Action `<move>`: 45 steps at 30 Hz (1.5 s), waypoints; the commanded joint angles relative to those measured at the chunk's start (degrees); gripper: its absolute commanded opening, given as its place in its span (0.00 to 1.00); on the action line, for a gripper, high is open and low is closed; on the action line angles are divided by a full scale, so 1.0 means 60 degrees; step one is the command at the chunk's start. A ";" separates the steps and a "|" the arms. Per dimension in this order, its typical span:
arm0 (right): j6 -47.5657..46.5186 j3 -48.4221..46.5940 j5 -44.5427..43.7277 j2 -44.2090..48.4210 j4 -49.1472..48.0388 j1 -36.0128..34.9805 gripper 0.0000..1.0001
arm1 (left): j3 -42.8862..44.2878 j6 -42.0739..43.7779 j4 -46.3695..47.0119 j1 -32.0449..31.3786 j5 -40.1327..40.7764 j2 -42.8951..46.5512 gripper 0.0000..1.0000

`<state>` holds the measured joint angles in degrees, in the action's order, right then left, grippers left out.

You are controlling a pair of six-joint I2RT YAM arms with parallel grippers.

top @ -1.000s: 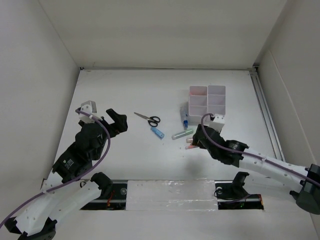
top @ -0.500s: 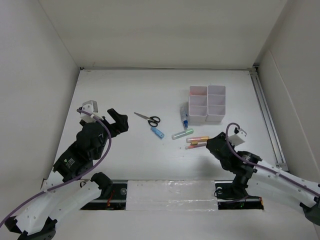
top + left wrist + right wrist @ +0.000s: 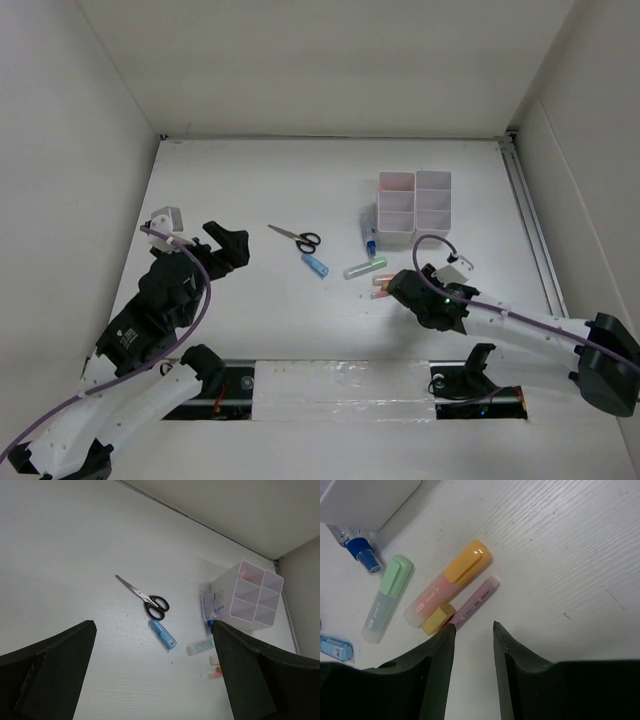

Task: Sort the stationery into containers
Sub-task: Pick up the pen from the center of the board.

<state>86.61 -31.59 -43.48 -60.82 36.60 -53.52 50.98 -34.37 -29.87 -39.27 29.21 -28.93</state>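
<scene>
Bordering the pink marker (image 3: 476, 601), right tool (image 3: 473, 626) (jaws parted) faces bare table (image 3: 570, 580).

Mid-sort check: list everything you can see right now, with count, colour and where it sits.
organiser: one, white, six compartments, far side, right of centre
scissors: one, black handles, mid-table
blue tube: one, blue, just nearer than the scissors
green marker: one, pale green, right of the tube
orange marker: one, orange, beside the green marker
lilac marker: one, lilac with a small yellow block beside it, alongside the orange marker
blue-capped bottle: one, beside the organiser's left wall
table: one, white
left gripper: open, over the table's left
right gripper: open, narrow gap, tips at the lilac marker
</scene>
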 commanded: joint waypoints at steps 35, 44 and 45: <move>0.3304 -0.1048 0.0465 -0.3296 0.0359 -0.0133 0.40 | -0.0089 -0.0028 0.0203 0.0040 -0.0108 0.0778 1.00; 0.3904 -0.1048 0.0465 -0.2580 0.1166 -0.0133 0.37 | -0.0177 -0.0028 0.0203 0.0040 -0.0108 0.0866 1.00; 0.3905 -0.0932 0.0465 -0.2448 0.1166 -0.0133 0.38 | -0.0177 -0.0028 0.0203 0.0040 -0.0108 0.0866 1.00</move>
<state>107.68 -38.30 -40.18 -78.02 40.47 -54.11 50.63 -34.94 -29.85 -39.27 28.69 -24.32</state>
